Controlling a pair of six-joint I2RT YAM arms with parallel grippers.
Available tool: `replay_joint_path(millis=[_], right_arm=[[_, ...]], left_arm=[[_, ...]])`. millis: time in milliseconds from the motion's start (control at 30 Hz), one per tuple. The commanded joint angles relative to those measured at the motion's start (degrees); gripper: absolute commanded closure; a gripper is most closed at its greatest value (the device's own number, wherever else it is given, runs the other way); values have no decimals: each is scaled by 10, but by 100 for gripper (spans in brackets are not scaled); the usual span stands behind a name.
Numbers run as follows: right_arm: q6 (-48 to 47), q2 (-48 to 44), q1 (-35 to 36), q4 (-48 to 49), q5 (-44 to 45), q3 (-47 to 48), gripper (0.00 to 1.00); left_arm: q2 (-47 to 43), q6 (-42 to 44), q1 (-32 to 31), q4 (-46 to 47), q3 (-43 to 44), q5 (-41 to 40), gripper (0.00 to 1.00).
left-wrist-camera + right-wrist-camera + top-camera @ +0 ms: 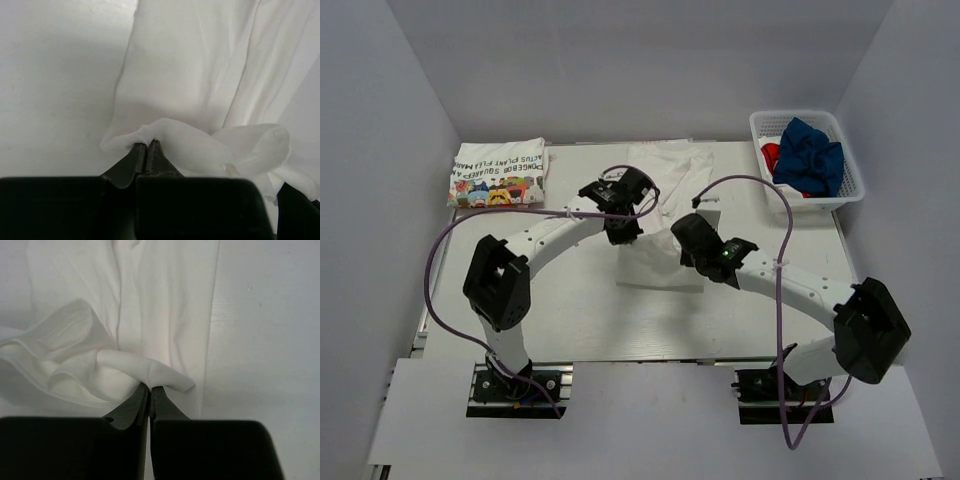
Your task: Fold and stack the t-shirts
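A plain white t-shirt (665, 180) lies spread in the middle of the table. My left gripper (622, 232) is shut on a fold of its edge (165, 132). My right gripper (686, 240) is shut on another fold of the same shirt (150, 370). Both hold the cloth a little above the table. A folded white t-shirt with colourful print and black lettering (498, 172) lies at the back left. A navy blue t-shirt (810, 152) and a red one (772, 153) lie crumpled in the basket.
The white plastic lattice basket (848, 170) stands at the back right corner. Grey walls close the table on three sides. The arms' purple cables loop over the table near the front.
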Motion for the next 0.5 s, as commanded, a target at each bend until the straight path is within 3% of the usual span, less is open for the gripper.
replay_joint_path(millis=[0,467], right_arm=[[-49,32,-38,77,-11,41,100],[-112,165,-148,162,-102,124,100]], left_arm=[[15,51,24,25,59,-10,95],[181,117,84,46,241,14,95]])
